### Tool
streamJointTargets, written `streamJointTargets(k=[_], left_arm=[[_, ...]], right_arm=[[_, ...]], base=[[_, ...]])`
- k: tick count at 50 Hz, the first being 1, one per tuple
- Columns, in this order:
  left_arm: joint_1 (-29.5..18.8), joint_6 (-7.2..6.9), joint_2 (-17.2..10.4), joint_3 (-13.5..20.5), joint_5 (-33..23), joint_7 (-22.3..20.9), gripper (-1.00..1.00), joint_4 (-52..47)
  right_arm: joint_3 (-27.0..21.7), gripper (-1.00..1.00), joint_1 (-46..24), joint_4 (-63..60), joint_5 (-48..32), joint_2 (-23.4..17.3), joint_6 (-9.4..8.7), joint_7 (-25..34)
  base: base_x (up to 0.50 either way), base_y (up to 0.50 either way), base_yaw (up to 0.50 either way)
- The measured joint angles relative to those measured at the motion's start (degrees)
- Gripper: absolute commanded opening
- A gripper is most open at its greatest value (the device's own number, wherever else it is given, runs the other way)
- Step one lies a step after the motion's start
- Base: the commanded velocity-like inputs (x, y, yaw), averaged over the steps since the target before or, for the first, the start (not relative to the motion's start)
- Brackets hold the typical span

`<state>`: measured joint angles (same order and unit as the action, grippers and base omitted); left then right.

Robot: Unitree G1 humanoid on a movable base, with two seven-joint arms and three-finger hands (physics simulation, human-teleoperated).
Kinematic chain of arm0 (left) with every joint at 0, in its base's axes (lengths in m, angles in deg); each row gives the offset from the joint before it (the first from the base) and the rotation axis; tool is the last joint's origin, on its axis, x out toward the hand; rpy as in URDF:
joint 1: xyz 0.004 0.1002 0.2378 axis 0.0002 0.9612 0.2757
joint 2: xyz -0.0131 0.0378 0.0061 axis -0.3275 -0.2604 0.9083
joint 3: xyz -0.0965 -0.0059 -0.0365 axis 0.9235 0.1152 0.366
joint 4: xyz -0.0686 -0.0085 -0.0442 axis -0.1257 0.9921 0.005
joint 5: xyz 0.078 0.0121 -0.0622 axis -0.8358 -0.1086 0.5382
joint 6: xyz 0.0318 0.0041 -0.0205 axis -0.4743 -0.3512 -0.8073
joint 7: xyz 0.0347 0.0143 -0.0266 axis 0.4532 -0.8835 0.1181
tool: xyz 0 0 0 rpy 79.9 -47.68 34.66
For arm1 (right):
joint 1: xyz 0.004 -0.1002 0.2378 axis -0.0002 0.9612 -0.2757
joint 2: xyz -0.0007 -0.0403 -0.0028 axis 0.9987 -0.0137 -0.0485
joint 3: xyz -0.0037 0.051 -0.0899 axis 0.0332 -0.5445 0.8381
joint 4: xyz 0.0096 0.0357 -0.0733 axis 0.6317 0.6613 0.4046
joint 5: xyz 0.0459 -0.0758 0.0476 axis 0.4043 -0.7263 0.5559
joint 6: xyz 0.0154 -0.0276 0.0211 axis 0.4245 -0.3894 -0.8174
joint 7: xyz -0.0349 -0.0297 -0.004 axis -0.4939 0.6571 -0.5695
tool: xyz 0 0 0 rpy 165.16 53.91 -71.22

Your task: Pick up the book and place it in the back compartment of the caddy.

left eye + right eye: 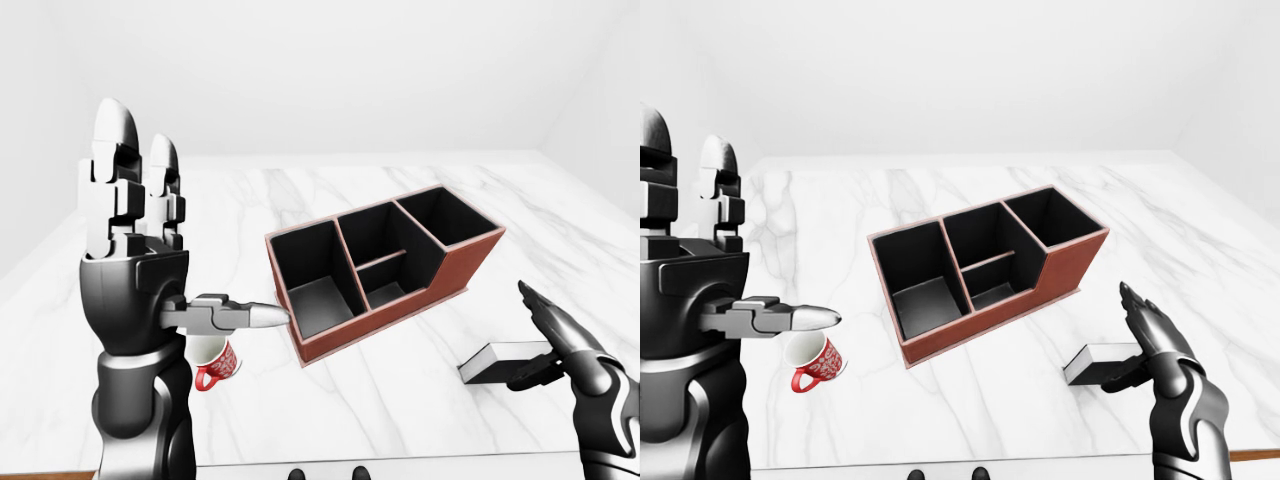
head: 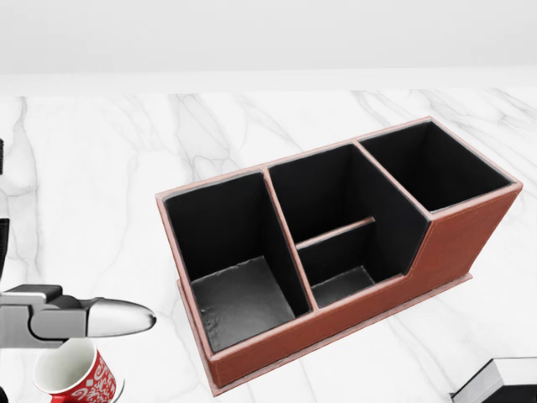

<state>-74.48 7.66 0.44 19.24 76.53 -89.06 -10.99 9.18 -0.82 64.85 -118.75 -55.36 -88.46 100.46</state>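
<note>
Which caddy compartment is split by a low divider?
The middle compartment of the caddy: a low crosswise partition splits it in two. The end compartments, at the head view's lower left and upper right, are undivided.

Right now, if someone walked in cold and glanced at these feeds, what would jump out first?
The brown caddy with black, empty compartments sits mid-table in the left-eye view, angled on the white marble table. At the left, the left hand is raised with open fingers pointing up, hiding part of a red-and-white mug. At lower right, the open right hand reaches beside the book, which lies flat on the table.
</note>
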Motion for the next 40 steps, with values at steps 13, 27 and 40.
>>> streamJointTargets(k=[13,27,40], left_arm=[[0.15,0.0,0.04,-0.11,-0.19,-0.03,1.0,0.36],[0.28,0.0,0.11,-0.2,-0.35,-0.1,1.0,0.45],[0.01,0.0,0.07,-0.02,-0.29,-0.04,1.0,0.27]], right_arm=[[0.51,1.0,-0.06,1.34,0.11,-0.15,0.0,-0.75],[1.31,1.0,-0.25,3.14,0.16,-0.32,0.0,-1.77],[1.86,-1.0,-0.21,4.35,0.19,-0.49,0.01,-2.4]], base=[[0.0,0.0,0.0],[0.0,0.0,0.0],[0.0,0.0,0.0]])
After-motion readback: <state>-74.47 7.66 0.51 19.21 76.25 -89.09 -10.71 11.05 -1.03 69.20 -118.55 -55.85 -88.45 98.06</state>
